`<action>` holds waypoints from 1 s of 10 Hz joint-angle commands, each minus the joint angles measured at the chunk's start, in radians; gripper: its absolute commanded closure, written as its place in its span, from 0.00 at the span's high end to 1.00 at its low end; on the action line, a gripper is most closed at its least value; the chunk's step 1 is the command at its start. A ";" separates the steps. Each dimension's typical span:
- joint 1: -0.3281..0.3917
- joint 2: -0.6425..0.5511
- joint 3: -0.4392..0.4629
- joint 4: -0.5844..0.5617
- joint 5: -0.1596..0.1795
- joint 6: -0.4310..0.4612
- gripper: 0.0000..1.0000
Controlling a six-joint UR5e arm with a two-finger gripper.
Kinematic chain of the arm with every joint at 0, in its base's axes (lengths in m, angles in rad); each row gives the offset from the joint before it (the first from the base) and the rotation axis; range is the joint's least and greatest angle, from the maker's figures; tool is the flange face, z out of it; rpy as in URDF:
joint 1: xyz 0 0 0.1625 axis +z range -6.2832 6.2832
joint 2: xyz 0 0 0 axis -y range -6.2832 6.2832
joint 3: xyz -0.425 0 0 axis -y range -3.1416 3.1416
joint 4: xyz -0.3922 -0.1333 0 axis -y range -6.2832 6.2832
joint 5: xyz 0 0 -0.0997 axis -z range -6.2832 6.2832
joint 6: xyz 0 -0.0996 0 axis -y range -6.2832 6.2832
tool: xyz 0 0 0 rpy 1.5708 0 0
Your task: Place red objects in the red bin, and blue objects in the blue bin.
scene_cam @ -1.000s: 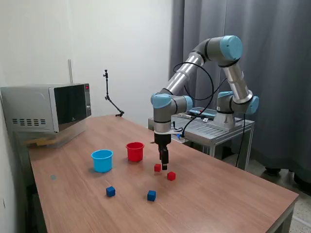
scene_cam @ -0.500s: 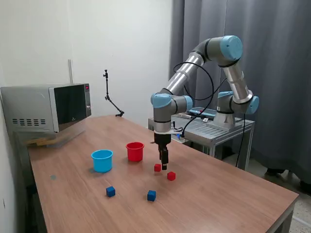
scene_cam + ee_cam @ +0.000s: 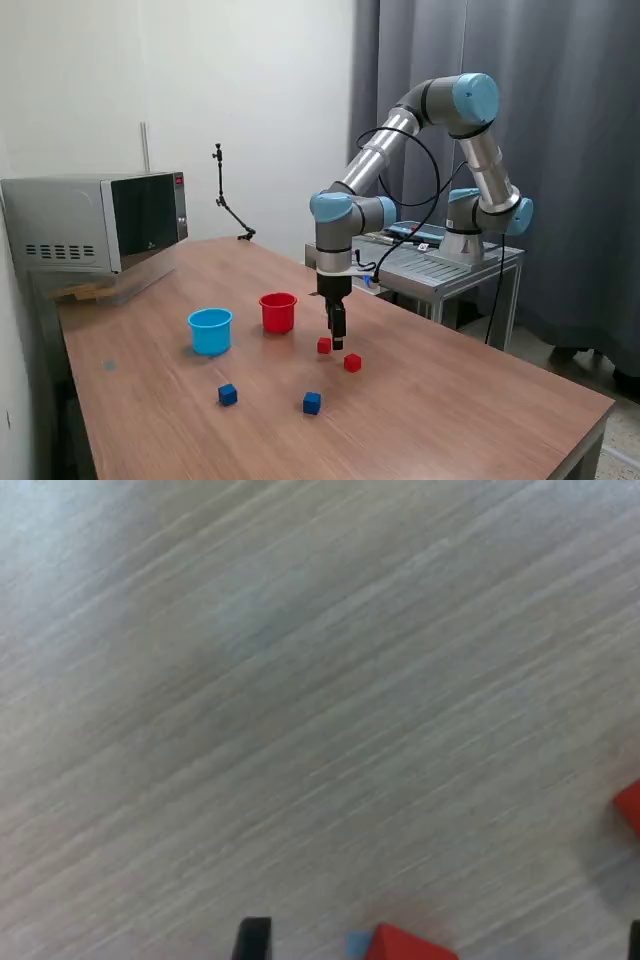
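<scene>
Pointing straight down, the claw point(image 3: 337, 343) hangs low beside a red cube point(image 3: 324, 345) on the table point(image 3: 450, 400); its opening cannot be judged.

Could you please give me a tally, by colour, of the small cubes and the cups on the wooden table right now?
Red cubes: 2
Blue cubes: 2
Red cup: 1
Light blue cup: 1
Total: 6
</scene>
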 commanded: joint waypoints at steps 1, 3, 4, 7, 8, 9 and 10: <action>0.000 0.000 0.000 -0.002 0.000 0.000 1.00; 0.002 0.000 -0.006 -0.002 0.000 0.000 1.00; 0.002 0.000 -0.006 -0.002 0.000 0.000 1.00; 0.003 0.020 -0.026 -0.002 0.000 0.045 1.00; 0.005 0.020 -0.035 -0.002 0.000 0.045 1.00; 0.005 0.020 -0.038 -0.002 0.000 0.045 1.00; 0.005 0.020 -0.037 -0.002 0.000 0.045 1.00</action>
